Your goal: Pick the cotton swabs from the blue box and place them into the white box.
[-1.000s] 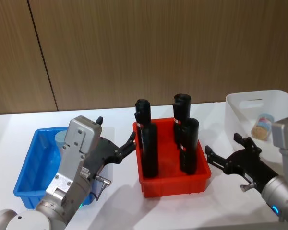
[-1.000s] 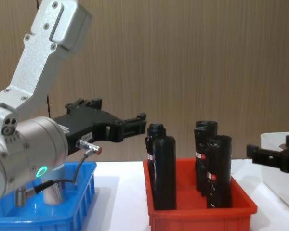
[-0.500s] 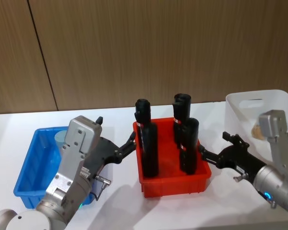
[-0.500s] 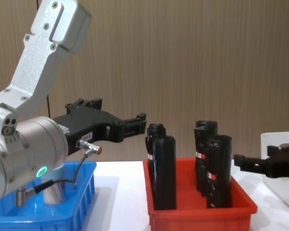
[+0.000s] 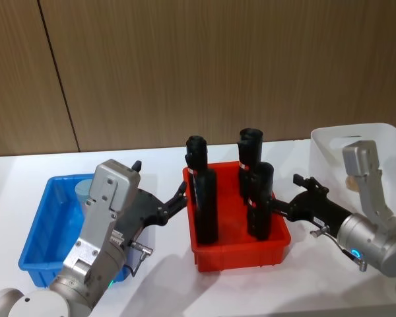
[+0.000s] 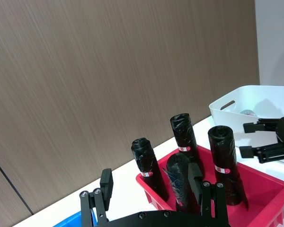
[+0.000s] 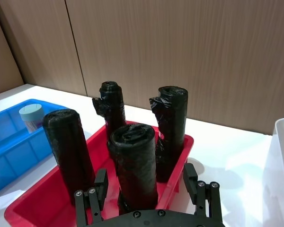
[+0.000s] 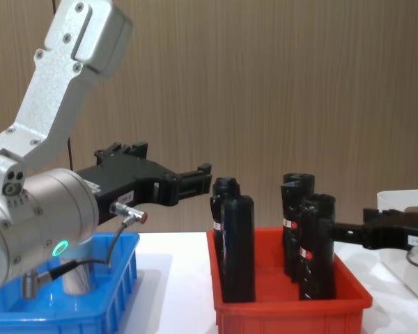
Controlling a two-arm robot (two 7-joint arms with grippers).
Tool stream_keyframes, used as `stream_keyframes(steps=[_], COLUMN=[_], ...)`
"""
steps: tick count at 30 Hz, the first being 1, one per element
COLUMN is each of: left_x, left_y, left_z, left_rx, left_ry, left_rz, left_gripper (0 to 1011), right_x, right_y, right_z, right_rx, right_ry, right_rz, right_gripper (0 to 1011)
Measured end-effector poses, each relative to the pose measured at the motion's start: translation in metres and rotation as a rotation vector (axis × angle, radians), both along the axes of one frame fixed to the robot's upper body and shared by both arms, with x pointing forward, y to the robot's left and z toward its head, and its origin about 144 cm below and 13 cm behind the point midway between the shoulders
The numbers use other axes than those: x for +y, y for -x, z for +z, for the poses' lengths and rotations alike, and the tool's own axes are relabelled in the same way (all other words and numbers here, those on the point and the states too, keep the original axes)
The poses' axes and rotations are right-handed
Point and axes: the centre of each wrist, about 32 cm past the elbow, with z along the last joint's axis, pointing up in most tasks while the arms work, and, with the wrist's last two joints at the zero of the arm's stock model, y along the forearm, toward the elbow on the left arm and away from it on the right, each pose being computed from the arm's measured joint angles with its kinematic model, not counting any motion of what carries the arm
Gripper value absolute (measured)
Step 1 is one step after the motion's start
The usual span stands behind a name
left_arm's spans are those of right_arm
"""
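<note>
Cotton swabs [image 5: 83, 190]: you have one tub standing in the blue box [image 5: 43, 232]; the white box [image 5: 330, 148] sits at far right. Your right gripper [image 5: 270, 205] hangs spread over the red bin [image 5: 241, 254], at a black roll of plastic bags whose red-white label is unreadable. Your left gripper [image 5: 180, 199] is spread too, empty.

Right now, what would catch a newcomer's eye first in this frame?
The bright red plastic bin at the table's centre, packed with four tall black rolls of plastic bags. The left gripper and right gripper are both open; the left stays still beside it and the right closes in, while the shallow blue ribbed box and smooth white box flank it.
</note>
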Motion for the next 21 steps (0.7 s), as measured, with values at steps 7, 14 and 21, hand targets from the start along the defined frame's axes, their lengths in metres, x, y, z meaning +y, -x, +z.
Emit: stream_keyframes(steps=[7, 14, 21], left_x=[0.0, 0.0, 0.0], left_y=[0.0, 0.0, 0.0], left_z=[0.0, 0.0, 0.0], left_rx=[0.0, 0.0, 0.0], left_ry=[0.0, 0.0, 0.0], left_rz=[0.0, 0.0, 0.0], left_gripper=[1004, 1004, 1004], right_x=[0.003, 0.007, 0.012], right_y=[-0.013, -0.024, -0.034], right_z=[-0.001, -0.002, -0.004], right_rx=[0.001, 0.006, 0.013], right_ry=[-0.002, -0.001, 0.001], right_rz=[0.016, 0.029, 0.041], right_gripper=[1001, 1001, 1001])
